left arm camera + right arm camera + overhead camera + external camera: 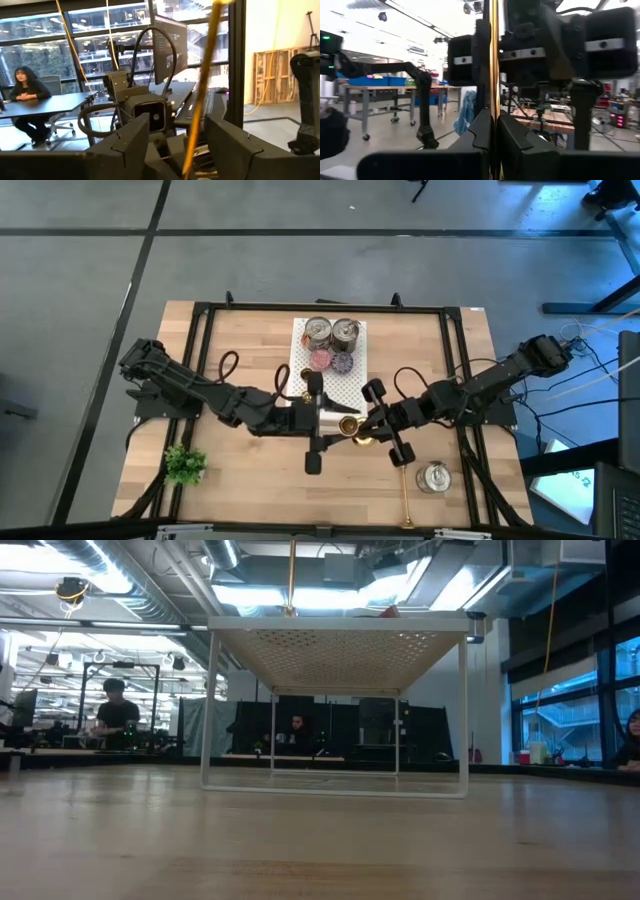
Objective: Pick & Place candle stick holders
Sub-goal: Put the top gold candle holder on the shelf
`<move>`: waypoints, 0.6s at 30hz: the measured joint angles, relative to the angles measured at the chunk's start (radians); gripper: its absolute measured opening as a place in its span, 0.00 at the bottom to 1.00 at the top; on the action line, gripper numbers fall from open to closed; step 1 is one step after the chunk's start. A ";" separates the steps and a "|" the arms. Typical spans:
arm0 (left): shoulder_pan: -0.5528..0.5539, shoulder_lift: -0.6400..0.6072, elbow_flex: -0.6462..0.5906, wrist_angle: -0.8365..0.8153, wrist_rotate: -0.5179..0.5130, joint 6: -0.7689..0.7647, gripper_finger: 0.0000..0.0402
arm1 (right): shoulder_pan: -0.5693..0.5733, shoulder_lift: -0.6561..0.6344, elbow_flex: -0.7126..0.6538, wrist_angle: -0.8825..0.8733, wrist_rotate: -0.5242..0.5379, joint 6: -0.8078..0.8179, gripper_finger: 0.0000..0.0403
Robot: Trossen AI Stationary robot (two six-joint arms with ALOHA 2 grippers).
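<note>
A thin gold candle stick holder (350,426) stands upright in the air over the table's middle, between both grippers. My right gripper (493,135) is shut on its stem. My left gripper (177,145) is open, with one finger on either side of the same stem (200,95) and no touch that I can see. The stem in the low view (292,575) is another gold holder's, standing on the rack. A third gold holder (405,495) lies on its side on the table near the front edge. My right gripper pinches the holder's thin stem (493,100) between its two fingers. The fingers come level from the table's right side and lie across the stem. The holder stands upright in the hold, lifted clear of the table.
A white perforated rack (352,388) stands at the back middle, with two silver tins (332,333) and a pink and a purple disc (331,361) on it. Another silver tin (433,477) sits at the front right. A small green plant (185,465) sits at the front left.
</note>
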 joint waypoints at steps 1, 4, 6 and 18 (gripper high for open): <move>0.000 0.000 0.000 0.006 0.000 0.000 0.45 | 0.000 0.000 0.000 0.000 0.013 -0.001 0.04; 0.000 0.000 0.000 0.013 0.014 0.000 0.39 | 0.000 0.000 0.000 -0.010 0.043 -0.008 0.04; 0.000 0.000 0.000 0.012 0.020 0.000 0.35 | 0.000 0.000 0.000 -0.012 0.049 -0.011 0.04; 0.008 0.000 0.000 0.002 0.023 -0.021 0.08 | 0.000 0.000 0.000 -0.012 0.078 -0.025 0.04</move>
